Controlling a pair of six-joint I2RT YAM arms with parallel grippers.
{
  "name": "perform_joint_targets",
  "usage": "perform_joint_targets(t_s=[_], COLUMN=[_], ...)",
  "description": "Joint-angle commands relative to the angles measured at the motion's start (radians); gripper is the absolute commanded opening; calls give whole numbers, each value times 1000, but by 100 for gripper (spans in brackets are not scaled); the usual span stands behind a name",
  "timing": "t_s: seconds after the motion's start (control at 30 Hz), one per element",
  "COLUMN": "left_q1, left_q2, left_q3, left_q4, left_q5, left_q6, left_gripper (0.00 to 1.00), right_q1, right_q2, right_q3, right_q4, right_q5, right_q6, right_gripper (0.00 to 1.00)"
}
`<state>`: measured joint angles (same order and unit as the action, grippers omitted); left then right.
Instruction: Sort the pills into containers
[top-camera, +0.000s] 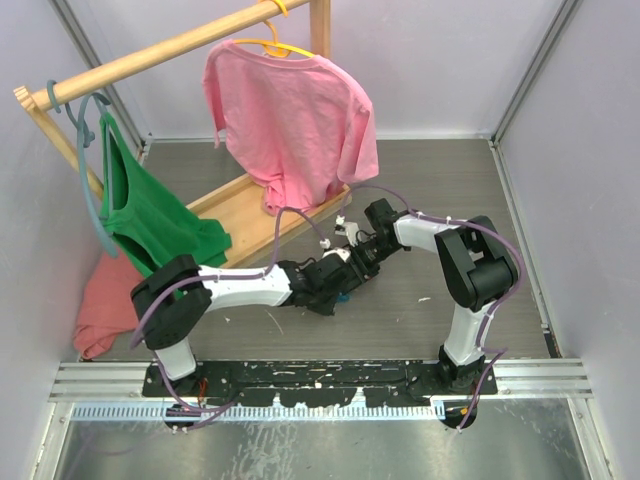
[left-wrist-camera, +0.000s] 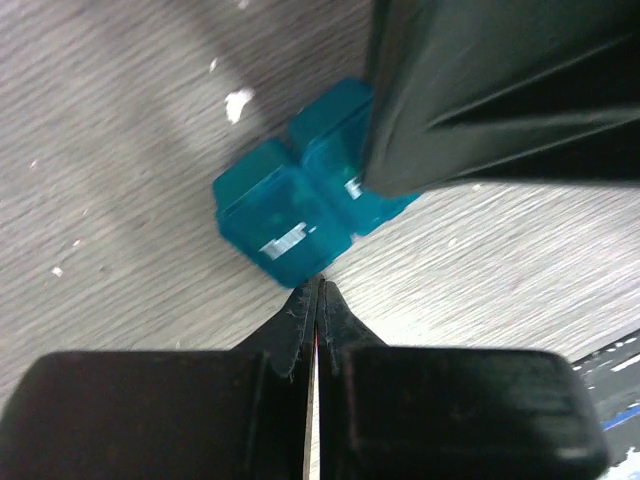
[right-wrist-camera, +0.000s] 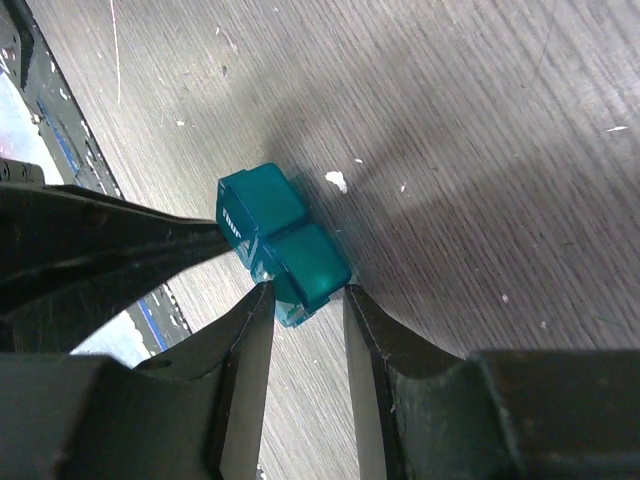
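Shows the right gripper (right-wrist-camera: 305, 295) entering from the bottom edge, with its dark fingers (right-wrist-camera: 245, 370) closed against opposite sides of one teal container (right-wrist-camera: 285, 235). Sets the grip on the nearer of two compartments, both with lids down. Carries white lettering (right-wrist-camera: 232, 220), too blurred to read, on the side wall of the farther compartment. Is held tilted just above the grey wood-grain table (right-wrist-camera: 480, 120). Shows the left gripper (right-wrist-camera: 212, 238) as a dark wedge from the left edge, tip touching or just beside the lettered wall; cannot tell which. Shows one white fleck (right-wrist-camera: 336, 180) on the table near the container, apart from it. Includes a blue-and-white strip (right-wrist-camera: 150, 320) at the left edge, above and below the wedge.
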<state>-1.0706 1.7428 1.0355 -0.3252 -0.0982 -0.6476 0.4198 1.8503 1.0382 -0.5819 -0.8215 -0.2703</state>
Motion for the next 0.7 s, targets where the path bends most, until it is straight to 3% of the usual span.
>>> perform_joint_targets(t_s=[0.0,0.2,0.3,0.53,0.67], left_q1=[-14,-25,-22,-22,-20], left_q2=[-98,-293,-361,-553,-685], left_q3=[18,-9,-76,-293,-397], left_q4=[-71,-46,5,256,413], left_q5=[-68,-80,-102,-32,-16], left_q6=[13,48,55,40,43], left_gripper=[0,4,16,41,64], right_q1=[7,5,0,-48,-82], right_q2=[14,8,1,-84,-155], right_q3=[17,21,25,21,15], right_q4=[11,5,-1,-6,-20], right_q5=[58,45,25,-13,-38], right_q6=[-24,-28,-36,-57,-100], right_gripper=[39,40,43,61,63])
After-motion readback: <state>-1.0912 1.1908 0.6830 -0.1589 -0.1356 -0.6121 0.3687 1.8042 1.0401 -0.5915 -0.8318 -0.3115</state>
